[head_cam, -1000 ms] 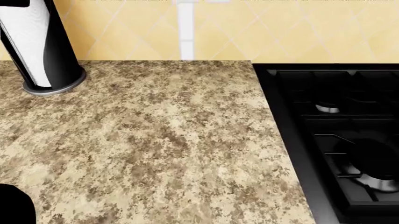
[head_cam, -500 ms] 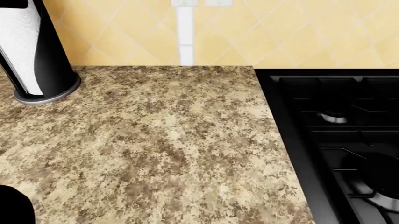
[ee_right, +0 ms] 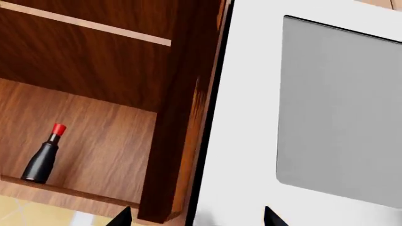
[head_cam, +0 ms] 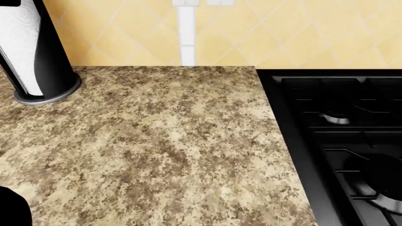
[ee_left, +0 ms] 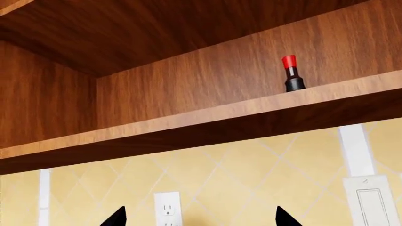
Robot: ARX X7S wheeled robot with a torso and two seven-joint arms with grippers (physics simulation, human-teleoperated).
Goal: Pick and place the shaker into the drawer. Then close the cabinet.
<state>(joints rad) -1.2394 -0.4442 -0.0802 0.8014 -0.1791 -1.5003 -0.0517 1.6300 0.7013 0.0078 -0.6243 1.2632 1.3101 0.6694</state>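
A speckled brown granite countertop (head_cam: 157,146) fills most of the head view, with a black paper towel holder (head_cam: 37,52) carrying a white roll at the upper left of the frame and a black gas cooktop (head_cam: 342,141) along the right edge. A yellow diamond-tiled backsplash (head_cam: 251,33) runs across the top. Neither gripper appears in this view, and no drawer shows in any frame. In the left wrist view, the left gripper (ee_left: 197,217) shows only as two dark fingertips (ee_left: 116,217) at the bottom edge, set well apart with nothing between them; above them a white wall outlet (ee_left: 167,207) sits on the tiles, and a dark bottle-shaped shaker with a red cap (ee_left: 293,74) stands upright on the open wooden cabinet shelf (ee_left: 207,120) at the upper right. In the right wrist view, the right gripper (ee_right: 196,217) likewise shows two spread, empty tips at the bottom edge; the same shaker stands at the lower left on the shelf, beside a white appliance with a grey panel (ee_right: 339,108) on the right.
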